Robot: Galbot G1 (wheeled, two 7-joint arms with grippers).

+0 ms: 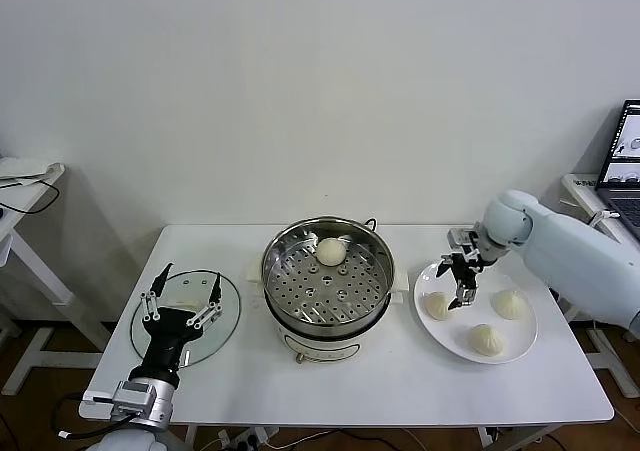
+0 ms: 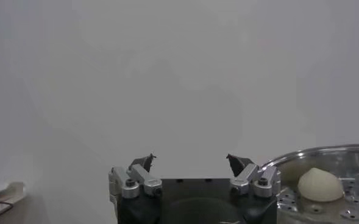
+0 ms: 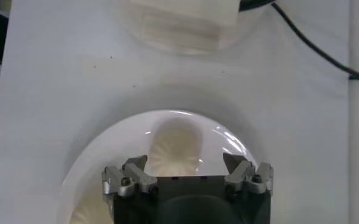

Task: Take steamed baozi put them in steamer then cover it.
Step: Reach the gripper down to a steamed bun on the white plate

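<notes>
The steamer (image 1: 300, 291) stands mid-table, and one steamed baozi (image 1: 331, 251) lies on its perforated tray near the far rim. Three more baozi (image 1: 437, 306) (image 1: 509, 304) (image 1: 487, 339) rest on a white plate (image 1: 452, 333) to the right. My right gripper (image 1: 462, 276) hangs open just above the plate's leftmost bun. In the right wrist view that baozi (image 3: 175, 146) lies below the gap of the right gripper (image 3: 185, 161), untouched. My left gripper (image 1: 185, 289) stands open over the flat glass lid (image 1: 225, 316) at the left. The left wrist view shows the left gripper (image 2: 190, 161) with nothing in it, and the steamer (image 2: 325, 155) beside it.
A black cable (image 3: 313, 52) runs from the steamer's base across the table behind it. A laptop (image 1: 625, 161) sits on a stand at the far right. A small side table (image 1: 25, 186) is at the far left. The table's front edge lies close below the plate.
</notes>
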